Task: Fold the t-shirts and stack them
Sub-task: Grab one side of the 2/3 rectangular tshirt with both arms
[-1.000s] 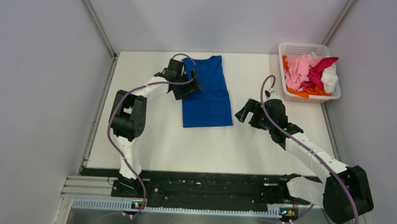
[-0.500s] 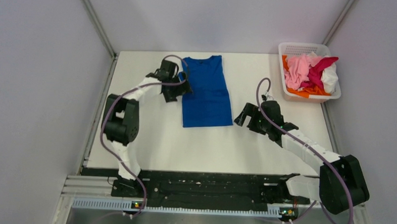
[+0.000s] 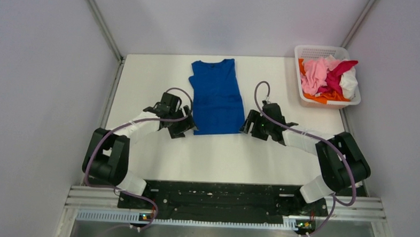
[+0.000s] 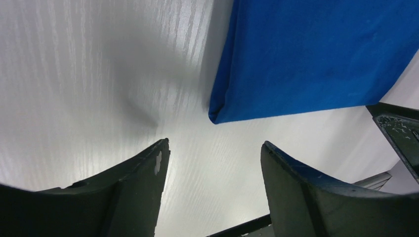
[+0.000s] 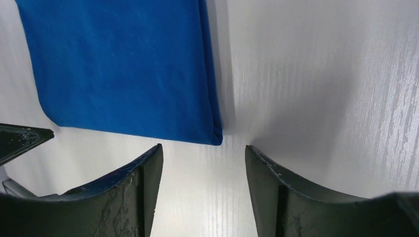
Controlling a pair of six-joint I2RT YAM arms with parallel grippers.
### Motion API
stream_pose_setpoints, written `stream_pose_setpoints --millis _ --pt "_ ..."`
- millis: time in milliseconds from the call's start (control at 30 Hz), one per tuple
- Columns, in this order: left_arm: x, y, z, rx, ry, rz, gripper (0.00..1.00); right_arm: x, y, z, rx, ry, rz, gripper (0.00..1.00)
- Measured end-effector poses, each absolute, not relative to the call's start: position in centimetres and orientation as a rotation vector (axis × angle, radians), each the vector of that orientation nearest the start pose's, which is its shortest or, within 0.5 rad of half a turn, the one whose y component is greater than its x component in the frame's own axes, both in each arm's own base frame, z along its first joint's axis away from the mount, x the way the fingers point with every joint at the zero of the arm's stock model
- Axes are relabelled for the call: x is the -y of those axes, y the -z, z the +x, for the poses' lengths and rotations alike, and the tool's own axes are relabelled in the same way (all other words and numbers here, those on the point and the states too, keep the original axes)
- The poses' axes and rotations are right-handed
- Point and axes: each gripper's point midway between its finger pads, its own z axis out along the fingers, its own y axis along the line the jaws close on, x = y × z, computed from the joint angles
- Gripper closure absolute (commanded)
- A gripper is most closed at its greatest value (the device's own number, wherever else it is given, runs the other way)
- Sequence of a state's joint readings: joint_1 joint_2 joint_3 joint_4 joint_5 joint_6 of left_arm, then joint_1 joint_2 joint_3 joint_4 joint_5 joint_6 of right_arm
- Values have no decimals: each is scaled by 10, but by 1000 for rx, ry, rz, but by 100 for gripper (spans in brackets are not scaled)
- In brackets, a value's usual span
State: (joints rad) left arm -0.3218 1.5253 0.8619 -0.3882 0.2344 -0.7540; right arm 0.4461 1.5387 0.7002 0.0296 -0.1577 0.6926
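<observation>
The royal blue t-shirt [image 3: 216,96] lies flat on the white table, sides folded in to a long strip, collar at the far end; its print is hidden. My left gripper [image 3: 188,125] is open and empty just off the shirt's near left corner, which shows in the left wrist view [image 4: 217,116]. My right gripper [image 3: 246,125] is open and empty just off the near right corner, seen in the right wrist view [image 5: 215,138]. The pink, magenta, white and orange t-shirts [image 3: 327,75] lie heaped in the basket.
The white mesh basket [image 3: 306,51] stands at the table's far right corner. Grey walls close in both sides. A black rail [image 3: 215,196] with the arm bases runs along the near edge.
Both arms have swung down toward the near end of the blue shirt: the left gripper came from the shirt's upper left edge, the right from the right side. The shirt lies unmoved.
</observation>
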Motion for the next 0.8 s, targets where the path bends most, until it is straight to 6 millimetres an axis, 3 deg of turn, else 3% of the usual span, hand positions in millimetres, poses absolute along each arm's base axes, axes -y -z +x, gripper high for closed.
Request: stream_pose_setpoints --millis 100,433,633,667,700,733,800 --pt "174 -40 293 -2719 667 -515 32 -207 -34 309 -2484 -693 228 61" --pt "187 -32 306 -2710 737 -525 47 -215 -29 318 -2458 -735 239 64" --pt "195 -27 315 -2717 767 -532 73 -216 -26 320 -2454 -737 246 85" --pt "196 -26 316 -2718 771 -533 81 -215 -25 320 -2456 -732 250 88" --pt "196 -25 316 -2720 767 -533 98 -216 -24 320 -2458 -733 253 94" --pt "196 -24 317 -2721 767 -539 100 -216 -23 320 -2458 -734 260 100" --pt "196 -22 317 -2725 768 -540 100 -216 -22 319 -2454 -741 262 100"
